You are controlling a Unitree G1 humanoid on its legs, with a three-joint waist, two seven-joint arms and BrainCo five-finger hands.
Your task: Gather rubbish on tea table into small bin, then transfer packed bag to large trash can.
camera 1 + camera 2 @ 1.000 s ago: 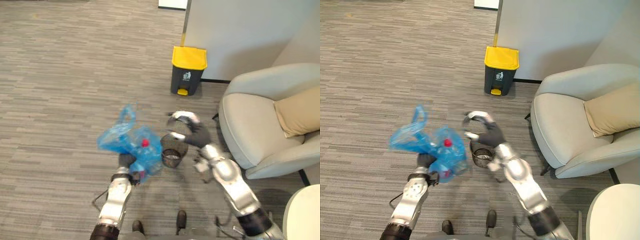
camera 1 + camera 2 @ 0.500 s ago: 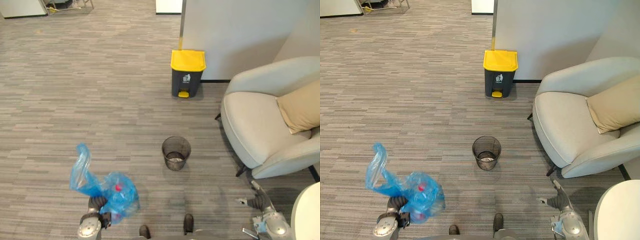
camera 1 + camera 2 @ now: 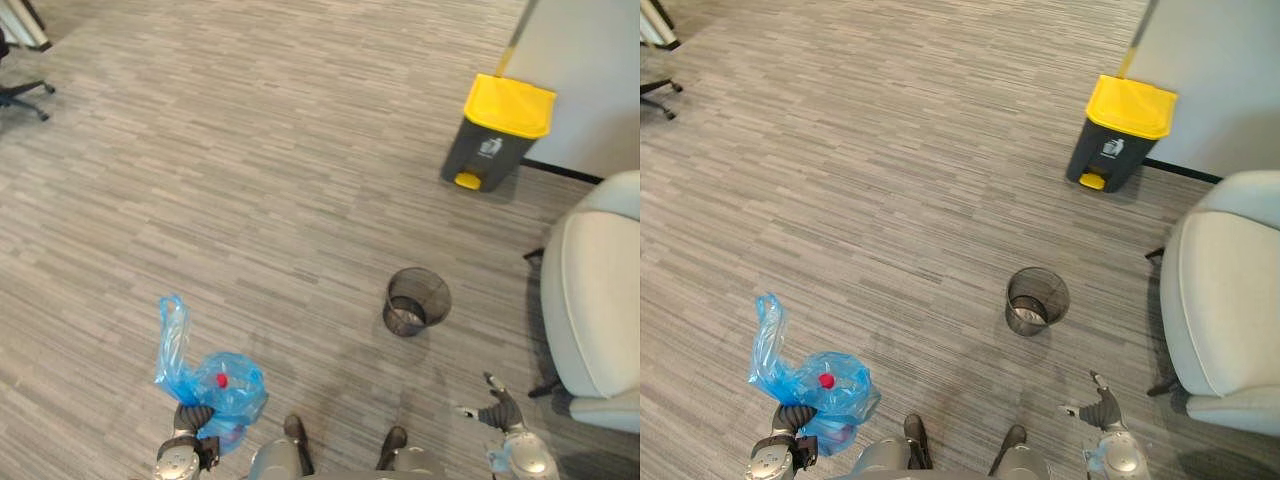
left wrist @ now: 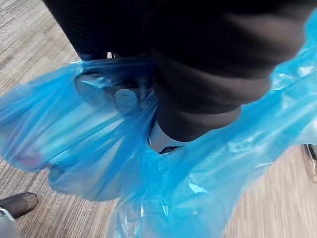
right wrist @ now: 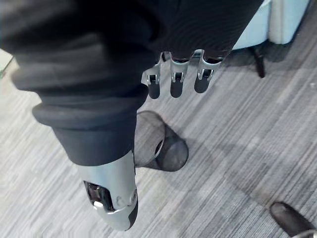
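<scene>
A blue plastic bag (image 3: 207,384) with a red-capped bottle and other rubbish inside hangs low at my left, its loose top sticking up. My left hand (image 3: 192,419) is shut on the bag's gathered plastic (image 4: 94,148), which wraps round the fingers. The small black mesh bin (image 3: 416,300) stands bagless on the floor ahead, right of the bag. The large trash can (image 3: 499,131), dark grey with a shut yellow lid, stands far off at the upper right by a wall. My right hand (image 3: 496,411) hangs low at the right, open and holding nothing, with fingers (image 5: 173,82) relaxed to the near right of the mesh bin (image 5: 158,144).
A pale armchair (image 3: 597,310) fills the right side, close to the mesh bin and the large can. An office chair's base (image 3: 18,92) shows at the top left. Grey striped carpet (image 3: 260,180) stretches between me and the large can.
Both arms have dropped: the right hand left the mesh bin for my lower right, and the left hand lowered the bag. The camera has swung left, shifting can and armchair right.
</scene>
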